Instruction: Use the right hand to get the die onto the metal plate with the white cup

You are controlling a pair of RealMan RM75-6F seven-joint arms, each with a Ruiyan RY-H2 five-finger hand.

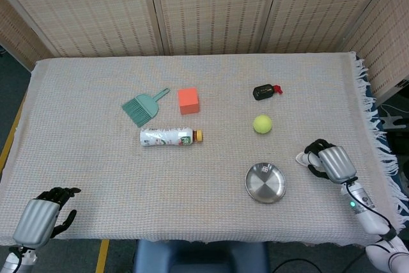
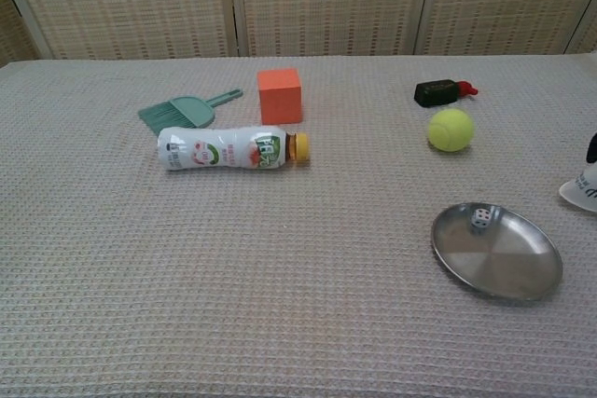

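Note:
A small white die (image 1: 264, 169) (image 2: 481, 218) lies inside the round metal plate (image 1: 268, 188) (image 2: 504, 263), near its far rim. My right hand (image 1: 332, 163) is to the right of the plate and grips the white cup (image 1: 302, 157), mouth tilted toward the plate. In the chest view only the cup's rim (image 2: 581, 192) shows at the right edge, low over the cloth. Whether the cup touches the cloth is unclear. My left hand (image 1: 39, 218) rests at the near left corner, holding nothing, its fingers apart.
A yellow tennis ball (image 1: 262, 123) and a black-and-red object (image 1: 265, 91) lie beyond the plate. An orange cube (image 1: 188, 100), a green dustpan (image 1: 144, 106) and a lying bottle (image 1: 170, 137) sit mid-table. The cloth's fringed right edge (image 1: 377, 139) is close to my right hand.

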